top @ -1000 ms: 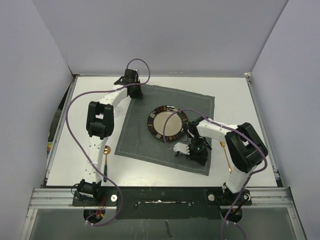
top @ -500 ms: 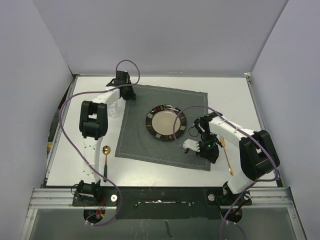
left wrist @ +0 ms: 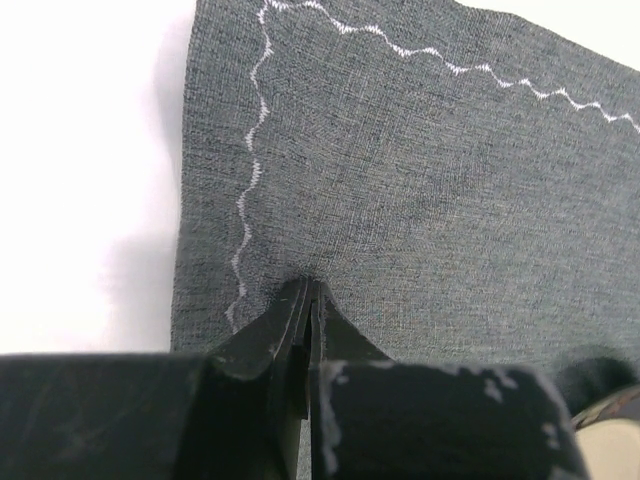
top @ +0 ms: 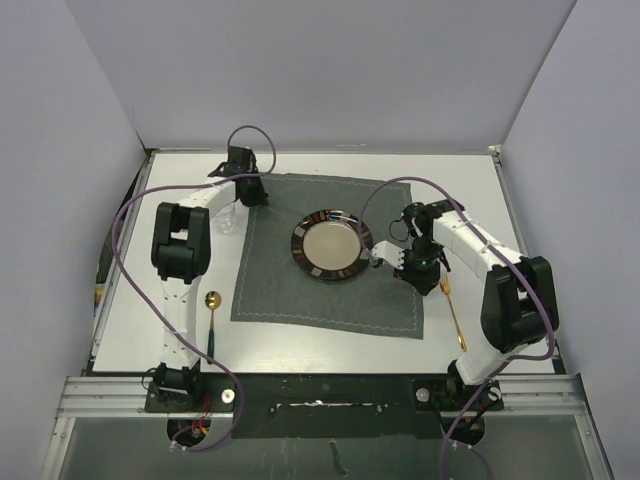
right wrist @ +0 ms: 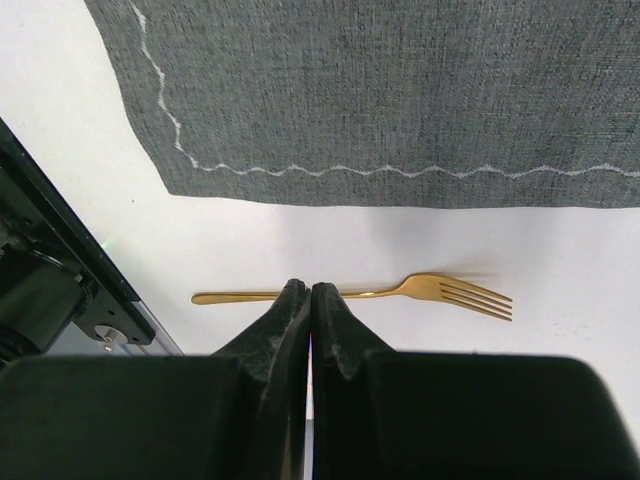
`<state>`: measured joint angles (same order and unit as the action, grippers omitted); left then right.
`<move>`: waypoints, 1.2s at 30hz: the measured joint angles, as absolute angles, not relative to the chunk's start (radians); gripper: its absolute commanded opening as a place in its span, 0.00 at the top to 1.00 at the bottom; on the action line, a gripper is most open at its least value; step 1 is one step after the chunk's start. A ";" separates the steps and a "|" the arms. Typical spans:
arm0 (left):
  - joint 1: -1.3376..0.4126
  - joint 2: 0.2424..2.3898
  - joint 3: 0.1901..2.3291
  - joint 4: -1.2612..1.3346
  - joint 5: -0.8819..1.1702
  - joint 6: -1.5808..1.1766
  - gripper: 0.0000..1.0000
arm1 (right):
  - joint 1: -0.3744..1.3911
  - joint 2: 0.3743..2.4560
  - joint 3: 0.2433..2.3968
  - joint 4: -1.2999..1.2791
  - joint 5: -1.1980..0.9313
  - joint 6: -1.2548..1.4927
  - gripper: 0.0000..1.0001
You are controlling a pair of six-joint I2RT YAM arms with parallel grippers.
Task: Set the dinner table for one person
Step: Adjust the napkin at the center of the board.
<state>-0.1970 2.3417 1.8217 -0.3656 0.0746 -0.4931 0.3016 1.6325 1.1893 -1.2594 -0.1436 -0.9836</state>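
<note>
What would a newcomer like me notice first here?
A round plate with a dark patterned rim sits on a dark grey placemat in the middle of the white table. Two robot arms reach over it: the left gripper, shut, at the mat's far left corner, the right gripper, shut, above a gold fork on bare table right of the mat. A gold spoon lies left of it.

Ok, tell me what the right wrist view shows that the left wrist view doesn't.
Only the right wrist view: a gold fork lying on the bare dinner table just off the placemat edge, past the right claw tips. Only the left wrist view: the left claw with its tips down on the cloth, and what looks like a plate rim at the lower right. Both: the grey stitched placemat, the white table and a shut claw.
</note>
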 measured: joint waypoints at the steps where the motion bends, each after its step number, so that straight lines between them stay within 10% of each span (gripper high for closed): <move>1: -0.197 2.329 1.802 -0.366 0.074 -0.494 1.00 | 0.302 1.633 1.190 -1.258 -0.147 -0.980 1.00; 13: -0.192 2.214 1.638 -0.373 0.063 -0.485 0.98 | 0.301 1.621 1.200 -1.221 -0.176 -0.905 1.00; 16: -0.193 2.207 1.634 -0.384 0.065 -0.464 0.56 | 0.301 1.605 1.197 -1.211 -0.177 -0.886 1.00; 18: -0.195 2.199 1.634 -0.384 0.072 -0.445 0.03 | 0.301 1.592 1.195 -1.206 -0.177 -0.876 1.00; 36: -0.362 1.959 1.811 -0.414 0.167 -0.337 0.02 | 0.233 1.732 1.519 -0.939 -0.122 -0.637 1.00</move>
<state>-0.3618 1.9594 1.8107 -0.4145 0.1665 -0.3370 0.2333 1.7321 1.5188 -0.9394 -0.1223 -0.6369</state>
